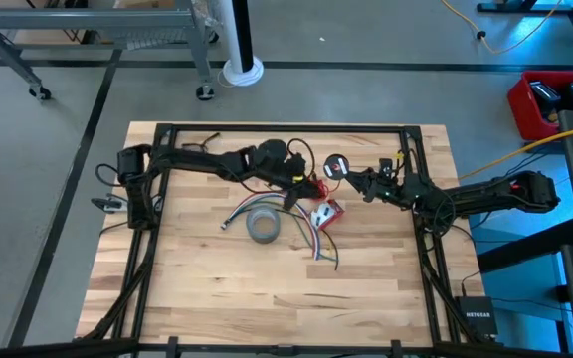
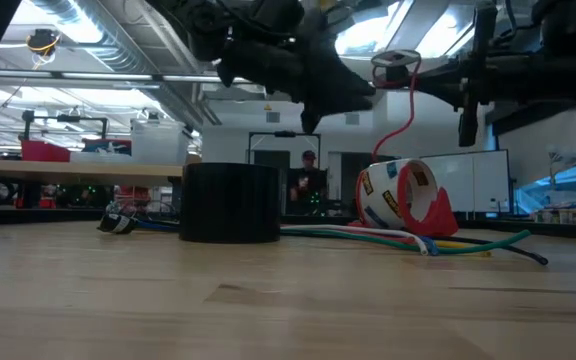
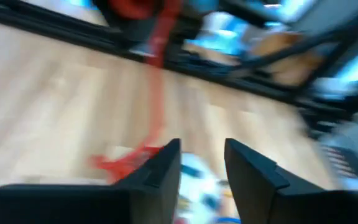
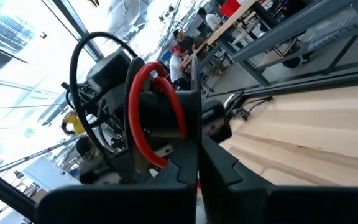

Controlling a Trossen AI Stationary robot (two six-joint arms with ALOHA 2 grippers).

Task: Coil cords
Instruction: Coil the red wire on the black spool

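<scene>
Left wrist view blurred; table items there hard to make out. Left gripper (image 3: 202, 163) fingers parted, nothing between them, above the tape dispenser (image 1: 325, 214). Right gripper (image 4: 197, 163) pinched closed on the rim of the red wire's black spool, spool raised off the table (image 1: 207, 288), strand trailing down.

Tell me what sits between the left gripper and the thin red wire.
Nothing visible: the open left gripper hangs above the table, and the thin red wire runs down just ahead of its fingers with only air between; the shut right gripper pinches the rim of the wire's black spool.
</scene>
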